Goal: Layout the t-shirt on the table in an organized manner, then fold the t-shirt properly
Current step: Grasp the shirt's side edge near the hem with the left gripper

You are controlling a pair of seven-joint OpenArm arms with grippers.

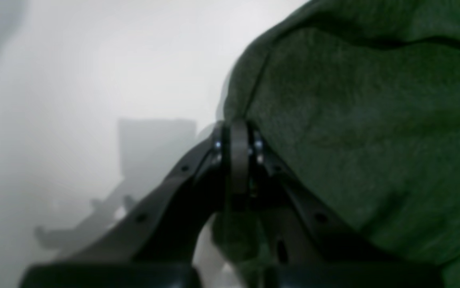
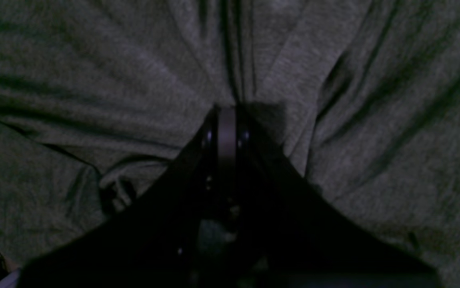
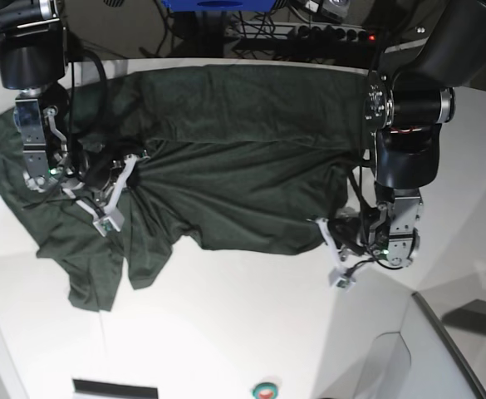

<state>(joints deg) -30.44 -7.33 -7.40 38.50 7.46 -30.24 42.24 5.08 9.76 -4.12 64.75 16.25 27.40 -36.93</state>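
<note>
The dark green t-shirt lies spread but wrinkled across the far half of the white table; its left part is bunched, with a flap hanging toward the front. My right gripper is on the left of the base view. In the right wrist view that gripper is shut on the t-shirt, and folds radiate from its tips. My left gripper sits at the shirt's near right corner. Seen from the left wrist, it is shut on the edge of the t-shirt.
A power strip and cables lie behind the table's far edge. A blue object stands at the top. A round green and red button sits at the front edge. A grey panel fills the lower right.
</note>
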